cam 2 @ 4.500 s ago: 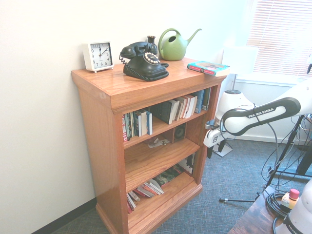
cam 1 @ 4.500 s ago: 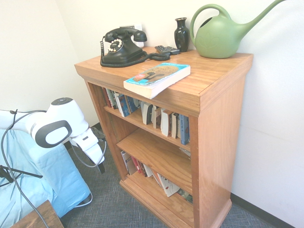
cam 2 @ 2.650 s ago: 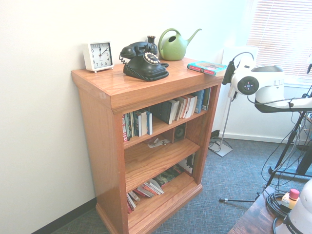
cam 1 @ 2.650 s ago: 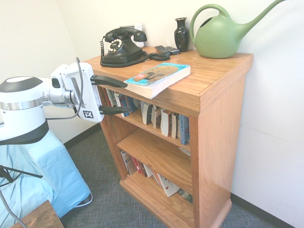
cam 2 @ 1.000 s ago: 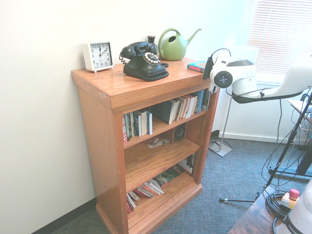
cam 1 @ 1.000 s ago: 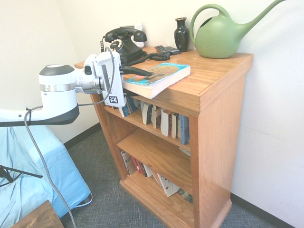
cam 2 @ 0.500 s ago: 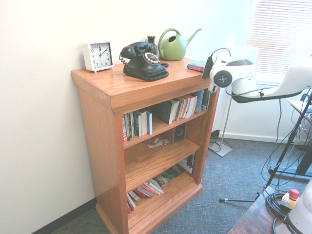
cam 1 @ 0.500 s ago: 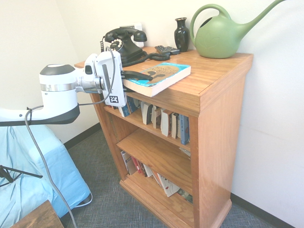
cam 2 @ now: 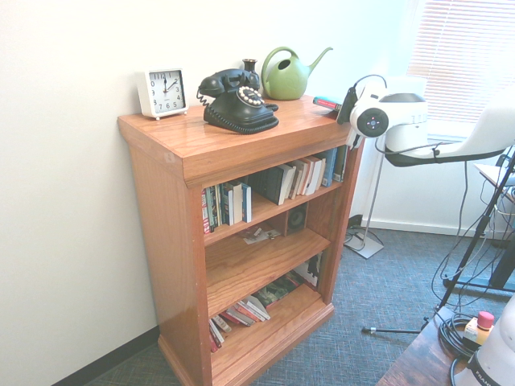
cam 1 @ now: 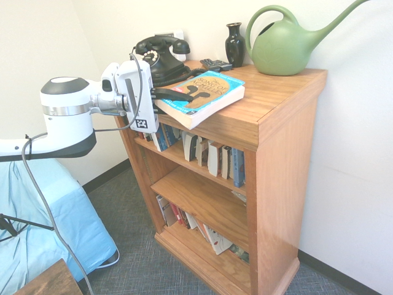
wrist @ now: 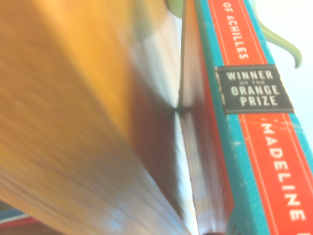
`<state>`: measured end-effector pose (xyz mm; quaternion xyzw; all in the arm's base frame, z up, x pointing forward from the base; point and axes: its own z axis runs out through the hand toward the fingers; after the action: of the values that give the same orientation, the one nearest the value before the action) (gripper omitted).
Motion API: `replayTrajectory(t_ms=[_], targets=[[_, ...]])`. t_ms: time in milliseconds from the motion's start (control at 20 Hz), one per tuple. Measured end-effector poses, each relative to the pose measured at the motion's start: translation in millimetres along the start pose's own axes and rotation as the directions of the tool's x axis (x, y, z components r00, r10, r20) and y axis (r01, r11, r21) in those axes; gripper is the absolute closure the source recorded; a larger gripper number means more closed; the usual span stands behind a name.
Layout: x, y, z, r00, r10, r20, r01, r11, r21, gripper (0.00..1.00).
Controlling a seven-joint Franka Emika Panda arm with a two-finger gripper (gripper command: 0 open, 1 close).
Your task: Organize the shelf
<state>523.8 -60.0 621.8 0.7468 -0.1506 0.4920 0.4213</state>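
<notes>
Pincer (cam 1: 184, 96) clamped on near-left edge of thick teal-and-orange paperback book (cam 1: 206, 93), lifting that edge off top board of orange-brown wooden shelf (cam 1: 276, 92). Far edge rests on board. Book likely moderately heavy, flexible, glossy cover; grip deep near spine, avoid sag.

Book (cam 2: 327, 102): in the second exterior view only a thin teal and red edge shows at the upper right, the remainder behind the arm's wrist.
Gripper (cam 1: 178, 95): lower finger hidden under the book.
Book spine (wrist: 254, 117): title and author name cut off by the frame edges.
Shelf (wrist: 63, 122): blurred orange-brown surface across the wrist view's left.
Watering can (cam 1: 288, 46): spout tip cut off at the upper right edge.
Shelved books (cam 1: 212, 157): spines too small to read.
</notes>
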Motion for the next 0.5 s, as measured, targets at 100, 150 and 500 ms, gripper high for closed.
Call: replayTrajectory(t_ms=[100,150,500], targets=[[1.8,21.0,-7.6,0.998,0.063,0.028,-0.063,0.998,0.006,1.0],[2.1,32.1,-12.3,0.995,0.096,0.042,-0.096,0.995,0.013,1.0],[-13.0,109.0,-72.2,0.924,0.343,0.169,-0.365,0.922,0.128,1.0]])
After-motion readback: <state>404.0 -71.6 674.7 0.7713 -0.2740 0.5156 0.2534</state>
